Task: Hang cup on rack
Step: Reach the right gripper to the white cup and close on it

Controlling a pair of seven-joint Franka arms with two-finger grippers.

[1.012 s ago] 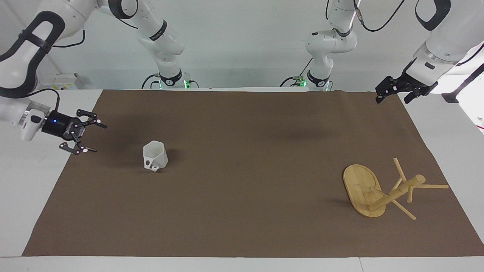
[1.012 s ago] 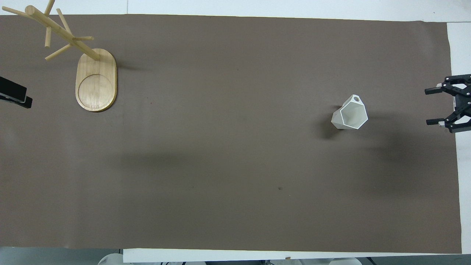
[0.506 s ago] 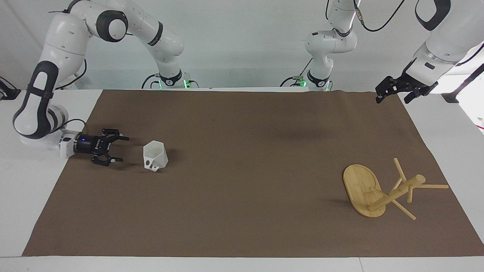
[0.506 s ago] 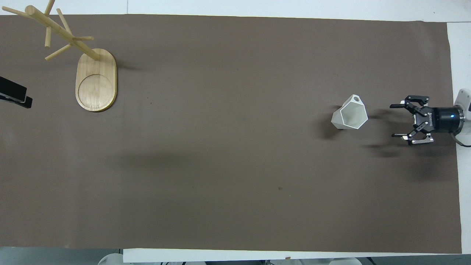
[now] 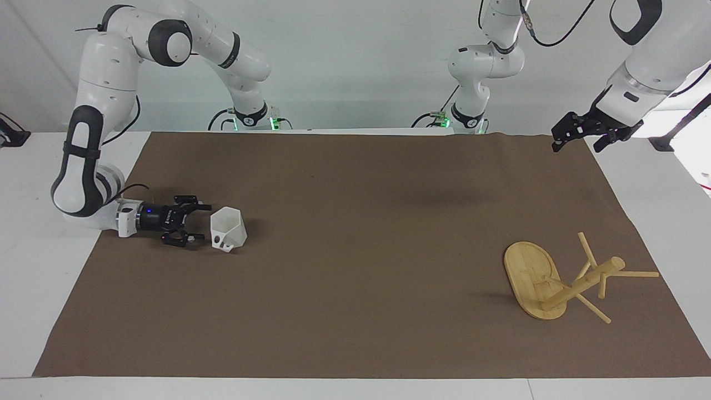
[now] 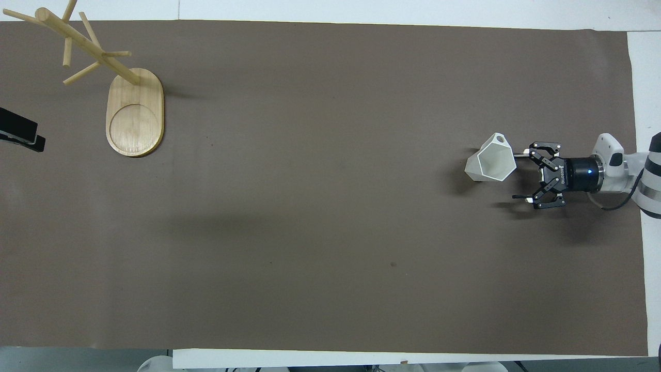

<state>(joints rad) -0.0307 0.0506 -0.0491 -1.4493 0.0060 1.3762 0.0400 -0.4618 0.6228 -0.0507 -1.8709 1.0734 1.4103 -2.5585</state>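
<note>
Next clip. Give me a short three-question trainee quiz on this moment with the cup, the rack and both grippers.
1. True or false: the cup hangs on the rack.
2. Which gripper is beside the cup? A) left gripper B) right gripper
3. Fill in: the right gripper's fingers are ____.

Key: 1 false, the cup sits on the brown mat at the right arm's end, apart from the rack. 2 B; the left gripper waits over the mat's corner. 3 open.

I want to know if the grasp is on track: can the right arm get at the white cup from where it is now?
Probably yes. The right gripper lies low and sideways right beside the cup, open, with nothing between them. Its fingers are not yet around the cup.
</note>
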